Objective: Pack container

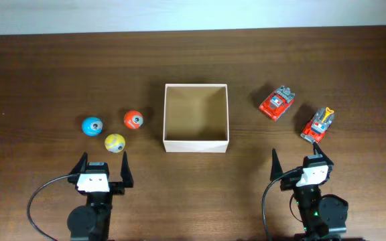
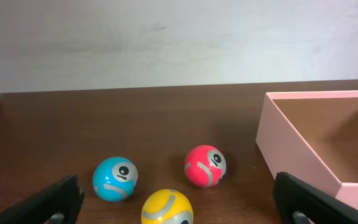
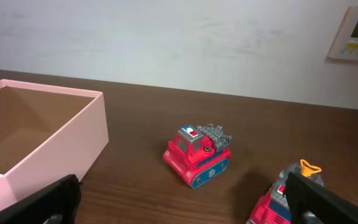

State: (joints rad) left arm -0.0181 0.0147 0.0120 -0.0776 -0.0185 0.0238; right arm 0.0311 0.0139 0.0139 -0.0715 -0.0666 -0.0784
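— Overhead, the left gripper (image 1: 104, 161) and right gripper (image 1: 296, 161) are both gaping wide, gripping nothing.
— The container (image 1: 196, 143)?
— It's sitting mid-table, between the red ball (image 1: 133, 120) and the red toy truck (image 1: 277, 102).
— Left wrist?
— The yellow ball (image 2: 166, 208) is lying nearest, container right.
— Right wrist?
— The red toy truck is sitting ahead, container left.

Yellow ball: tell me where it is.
Overhead, the yellow ball lies left of the container, between the left tool and the blue ball and red ball.

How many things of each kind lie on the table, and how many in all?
Balls: 3 (blue ball, red ball, yellow ball)
Toy trucks: 2 (far truck, near truck)
Container: 1
Total: 6
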